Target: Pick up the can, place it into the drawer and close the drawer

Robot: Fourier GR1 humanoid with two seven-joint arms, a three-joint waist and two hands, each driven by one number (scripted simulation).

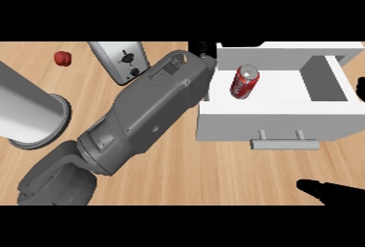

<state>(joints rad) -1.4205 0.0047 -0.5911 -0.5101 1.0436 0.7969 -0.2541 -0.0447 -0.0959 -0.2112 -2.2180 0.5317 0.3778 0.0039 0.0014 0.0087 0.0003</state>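
The red can with a silver top lies inside the open white drawer, in its left part. A grey handle sticks out from the drawer's front. My left forearm crosses the counter from the lower left up to the drawer's back left corner. Only small black bits of my left hand show there, apart from the can. My right hand shows at the lower right edge, away from the drawer, holding nothing; one black fingertip shows at the right edge.
A grey toaster-like appliance stands at the back, left of the drawer. A small red object lies at the far left back. A large grey cylinder lies on the left. Bare wooden counter spreads before the drawer.
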